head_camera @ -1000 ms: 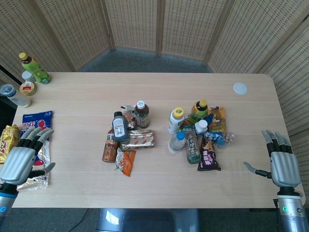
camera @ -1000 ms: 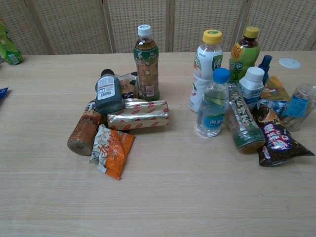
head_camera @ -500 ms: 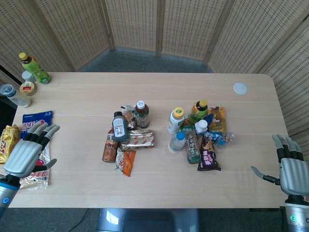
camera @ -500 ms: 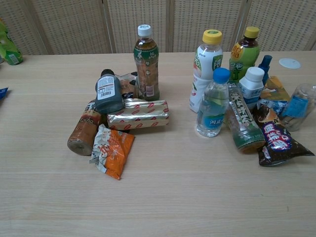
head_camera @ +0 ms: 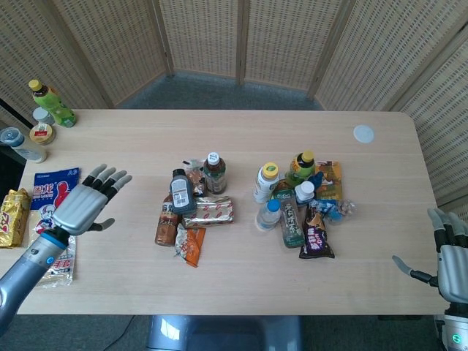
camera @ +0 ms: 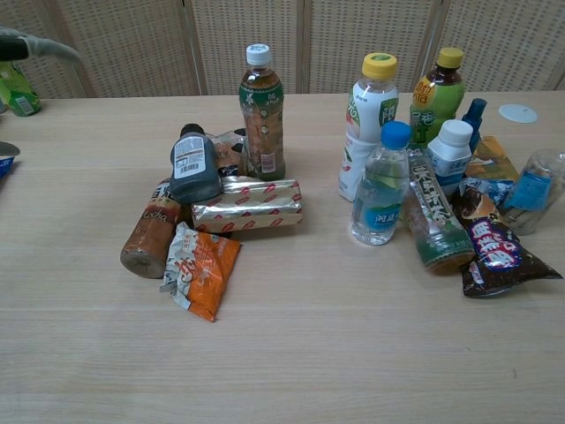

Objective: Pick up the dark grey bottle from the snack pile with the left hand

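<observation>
Since a second ago left hand has travelled up and rightward from the lower-left edge, off the snack bags, toward frame centre; fingers spread, holding nothing. Right hand has sunk toward lower-right corner, partly cut off by the frame edge; fingers apart, empty.

Chest view: only fingertips of the left hand show at the upper-left edge; rest out of frame.

Grey bottle lies tilted in the left pile, centre-left of frame, leaning on a brown bottle, with a foil pack just beside it. Its lower end is in view on top of these. Tea bottle stands upright just right of it. Orange pack below. Pile unchanged.

Second pile, centre-right, well apart. Blue bag on the table lies left of the hand, partly covered by the arm.
</observation>
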### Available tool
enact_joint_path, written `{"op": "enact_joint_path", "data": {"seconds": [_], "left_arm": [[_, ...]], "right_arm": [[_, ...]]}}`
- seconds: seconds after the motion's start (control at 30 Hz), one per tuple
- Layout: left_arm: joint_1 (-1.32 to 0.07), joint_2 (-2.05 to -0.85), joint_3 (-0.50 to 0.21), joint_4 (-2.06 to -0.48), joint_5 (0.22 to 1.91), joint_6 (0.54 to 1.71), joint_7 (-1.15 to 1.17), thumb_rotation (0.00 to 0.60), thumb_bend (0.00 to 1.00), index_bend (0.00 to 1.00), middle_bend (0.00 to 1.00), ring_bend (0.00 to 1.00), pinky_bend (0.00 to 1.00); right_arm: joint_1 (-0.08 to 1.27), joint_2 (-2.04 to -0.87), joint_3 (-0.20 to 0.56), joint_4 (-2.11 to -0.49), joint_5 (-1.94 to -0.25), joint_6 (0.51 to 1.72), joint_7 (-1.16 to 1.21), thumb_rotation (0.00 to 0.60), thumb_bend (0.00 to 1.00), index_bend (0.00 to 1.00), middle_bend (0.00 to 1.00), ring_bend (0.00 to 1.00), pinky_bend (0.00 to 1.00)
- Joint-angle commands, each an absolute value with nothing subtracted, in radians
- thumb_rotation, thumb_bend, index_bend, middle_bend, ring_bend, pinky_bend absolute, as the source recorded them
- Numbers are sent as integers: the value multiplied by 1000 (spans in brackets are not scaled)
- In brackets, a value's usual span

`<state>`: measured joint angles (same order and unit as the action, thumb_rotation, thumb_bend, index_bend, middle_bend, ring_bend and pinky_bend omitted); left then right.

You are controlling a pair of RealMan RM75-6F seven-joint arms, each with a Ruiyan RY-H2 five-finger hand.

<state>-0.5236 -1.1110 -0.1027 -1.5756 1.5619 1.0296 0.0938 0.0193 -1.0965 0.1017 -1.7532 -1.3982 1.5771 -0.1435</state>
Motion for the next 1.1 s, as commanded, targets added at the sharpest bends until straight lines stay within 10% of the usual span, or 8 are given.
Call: {"op": "enact_joint_path", "data": {"seconds": [0.03, 1.1], "left_arm": [[-575, -1170, -110, -1508, 1571, 986, 111, 600, 275, 7, 58, 0, 0], [-884, -1520, -80, -1077, 1582, 757, 92, 600, 276, 1, 2, 0, 0]], "right_arm": [[16, -1094, 103, -1752, -1395, 1578, -142, 369, 148, 0, 0, 0, 0], [-86, -1051, 113, -1742, -1385, 1690, -101, 371, 149, 0, 0, 0, 0]]}}
